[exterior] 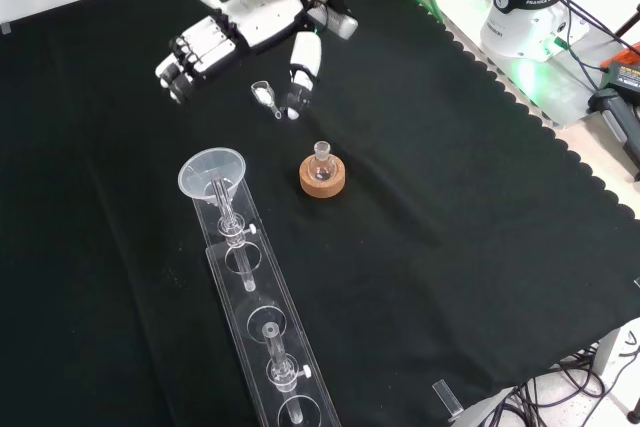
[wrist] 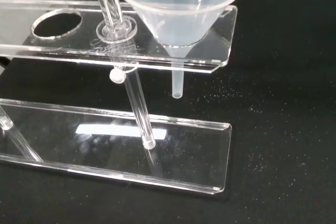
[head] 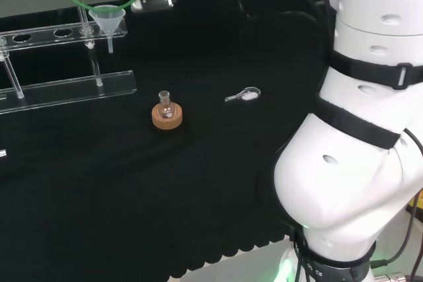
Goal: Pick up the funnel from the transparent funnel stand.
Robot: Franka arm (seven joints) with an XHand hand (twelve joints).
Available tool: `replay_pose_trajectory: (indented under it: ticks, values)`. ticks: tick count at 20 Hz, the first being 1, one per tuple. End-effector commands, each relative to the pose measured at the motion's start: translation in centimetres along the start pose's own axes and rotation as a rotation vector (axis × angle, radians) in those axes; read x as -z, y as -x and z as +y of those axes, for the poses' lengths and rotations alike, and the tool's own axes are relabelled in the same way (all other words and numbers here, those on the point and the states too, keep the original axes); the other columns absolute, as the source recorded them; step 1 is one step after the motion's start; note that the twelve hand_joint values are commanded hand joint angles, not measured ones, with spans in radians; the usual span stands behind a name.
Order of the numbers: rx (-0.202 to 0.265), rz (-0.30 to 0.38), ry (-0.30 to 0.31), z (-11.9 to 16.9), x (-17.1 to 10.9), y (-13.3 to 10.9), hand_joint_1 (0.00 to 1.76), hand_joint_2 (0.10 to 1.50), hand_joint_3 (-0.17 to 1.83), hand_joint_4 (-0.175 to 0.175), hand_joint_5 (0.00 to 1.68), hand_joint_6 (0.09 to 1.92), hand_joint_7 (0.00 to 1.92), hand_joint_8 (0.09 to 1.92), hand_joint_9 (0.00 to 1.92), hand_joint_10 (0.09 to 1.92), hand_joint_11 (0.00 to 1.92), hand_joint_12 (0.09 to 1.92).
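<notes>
The fingers (exterior: 195, 52) of the black-and-white hand (exterior: 240, 27) hang relaxed at twelve o'clock from the translucent conical plastic funnel (exterior: 212, 175), and should encircle its rim, then lift straight out of the clear acrylic funnel stand (exterior: 262, 332).

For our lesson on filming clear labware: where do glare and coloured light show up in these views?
Wrist view: a white glare streak on the funnel stand base plate, beneath the funnel. Front view: green glow around the arm's base. Head view: the stand's edges catch light against the black cloth.

On my black cloth (exterior: 450, 247), a small glass flask (exterior: 322, 153) stands upright in a cork ring (exterior: 324, 178); a clear scoop (head: 243, 95) lies nearby.
</notes>
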State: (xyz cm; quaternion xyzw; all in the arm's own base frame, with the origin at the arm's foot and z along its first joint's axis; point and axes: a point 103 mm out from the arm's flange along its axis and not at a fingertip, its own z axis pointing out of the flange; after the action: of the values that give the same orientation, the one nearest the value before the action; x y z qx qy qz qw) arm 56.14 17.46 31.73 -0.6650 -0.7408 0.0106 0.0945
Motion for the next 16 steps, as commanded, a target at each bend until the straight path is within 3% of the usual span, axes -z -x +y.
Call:
replay_pose_trajectory:
  ticks: [1, 3, 7, 16]
  values:
    - [0.005, -0.036, -0.102, 2.6, -1.5, -1.7, 0.18, 0.86, 0.05, 0.013, 0.0, 0.09, 0.0, 0.09, 0.0, 0.09, 0.0, 0.71]
    - [-0.002, -0.044, -0.148, 3.5, -2.1, -1.6, 0.17, 0.86, 0.04, 0.024, 0.0, 0.09, 0.0, 0.09, 0.0, 0.09, 0.0, 0.52]
    - [-0.006, -0.035, -0.179, 4.6, -2.8, -1.0, 0.16, 0.85, 0.02, 0.036, 0.0, 0.09, 0.0, 0.09, 0.0, 0.09, 0.0, 0.25]
    - [-0.042, -0.025, -0.221, 6.1, -4.4, 1.9, 0.16, 0.85, 0.02, 0.042, 0.0, 0.09, 0.0, 0.09, 0.0, 0.09, 0.0, 0.09]
